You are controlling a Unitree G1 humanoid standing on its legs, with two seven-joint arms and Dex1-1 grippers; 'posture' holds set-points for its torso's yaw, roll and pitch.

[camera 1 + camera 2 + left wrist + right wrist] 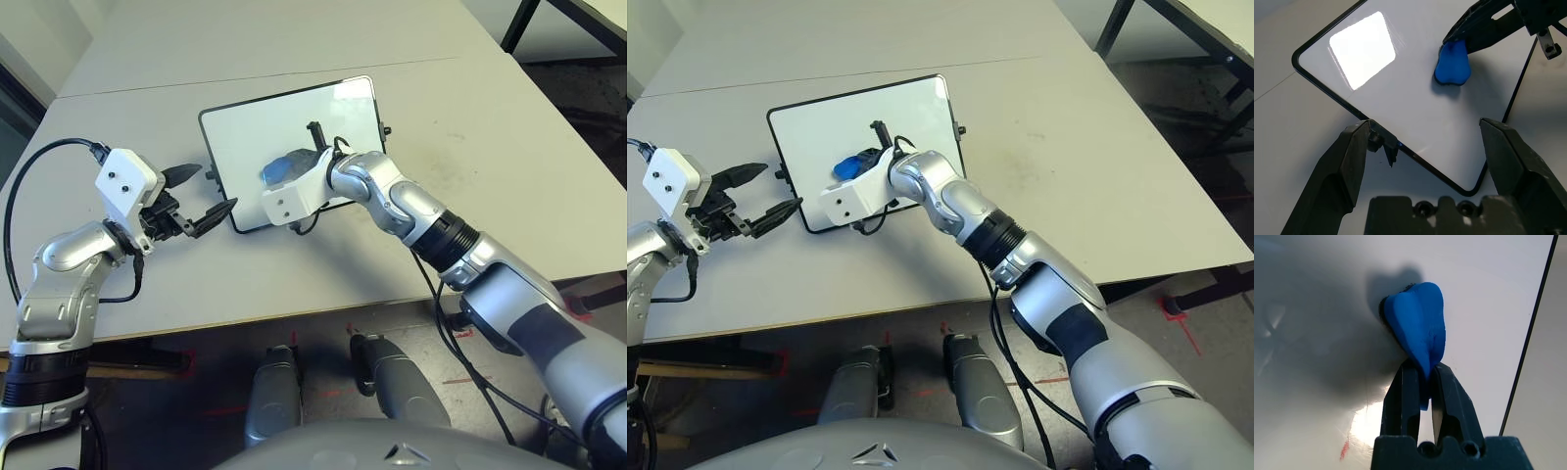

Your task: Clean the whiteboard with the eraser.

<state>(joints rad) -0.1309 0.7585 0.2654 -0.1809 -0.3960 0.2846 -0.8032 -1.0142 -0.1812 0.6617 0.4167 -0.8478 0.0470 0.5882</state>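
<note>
Leftmost, the left claw (1421,125) stands released, its two black fingers spread wide with nothing between them, above the worktop (176,284) and just beside the whiteboard (245,137). A black side knob (1382,139) of the board is near that claw. The whiteboard lies on the worktop between the left claw and the silver right forearm (392,196), reaching under the right claw (1421,367). Farther right, the right claw is clenched on the blue eraser (1418,316), pinching its narrow end so that most of it bulges beyond the fingertips, over the board's surface. A red marker streak (1345,449) shows on the board near the right claw.
</note>
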